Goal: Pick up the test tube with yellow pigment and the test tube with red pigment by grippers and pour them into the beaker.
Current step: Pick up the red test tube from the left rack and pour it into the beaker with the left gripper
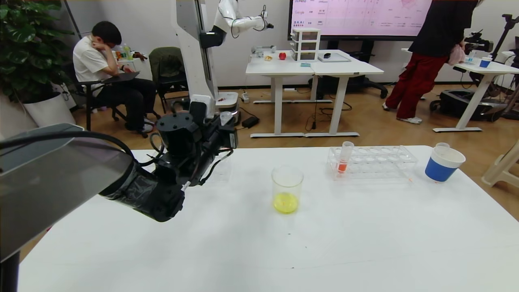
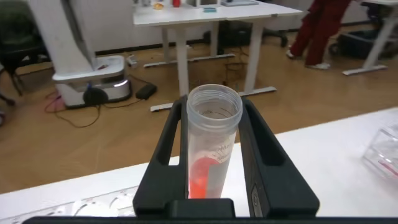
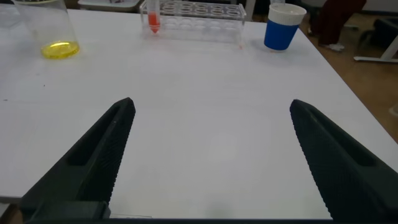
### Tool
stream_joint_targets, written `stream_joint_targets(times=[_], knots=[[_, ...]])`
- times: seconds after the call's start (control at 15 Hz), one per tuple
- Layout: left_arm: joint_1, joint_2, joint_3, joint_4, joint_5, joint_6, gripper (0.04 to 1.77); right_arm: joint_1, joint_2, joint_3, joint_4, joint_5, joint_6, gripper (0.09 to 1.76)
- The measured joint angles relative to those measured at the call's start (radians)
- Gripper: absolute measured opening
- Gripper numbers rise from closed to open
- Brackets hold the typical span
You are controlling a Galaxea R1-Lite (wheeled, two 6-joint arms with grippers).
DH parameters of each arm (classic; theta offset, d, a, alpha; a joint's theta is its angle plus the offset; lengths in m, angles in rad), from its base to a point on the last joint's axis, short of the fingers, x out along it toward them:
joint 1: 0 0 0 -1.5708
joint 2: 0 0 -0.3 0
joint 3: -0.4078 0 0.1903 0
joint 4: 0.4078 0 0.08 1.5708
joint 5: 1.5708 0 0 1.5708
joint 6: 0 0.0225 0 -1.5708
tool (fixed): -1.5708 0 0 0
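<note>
Beaker (image 1: 287,189) holds yellow liquid; left claw (image 2: 211,155) grips a red-streaked tube (image 2: 210,146).

A wood floor (image 1: 365,121) spreads under white desks (image 1: 312,69) at twelve o'clock, a wall screen (image 1: 357,16) behind; a potted plant (image 1: 28,48) stands at ten.

Place: an office turned robot test room.
Beyond the left gripper (image 1: 221,134): white desks (image 1: 314,69) on a wood floor, a large wall screen (image 1: 361,16), a white robot arm (image 1: 239,22).
Off to its side: a man on a chair (image 1: 105,69), a potted plant (image 1: 30,52).
</note>
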Motion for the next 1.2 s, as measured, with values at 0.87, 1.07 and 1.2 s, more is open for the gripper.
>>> stream_joint_targets(times=[0.87, 1.07, 1.2], knots=[[0.001, 0.129, -0.064, -0.151, -0.757, 0.489, 0.51, 0.000, 0.000, 0.000, 0.000, 0.000, 0.000, 1.74], [0.012, 0.150, -0.110, -0.046, -0.835, 0.707, 0.51, 0.000, 0.000, 0.000, 0.000, 0.000, 0.000, 1.74], [0.006, 0.153, -0.147, -0.029, -0.846, 0.771, 0.51, 0.001, 0.000, 0.000, 0.000, 0.000, 0.000, 1.74]])
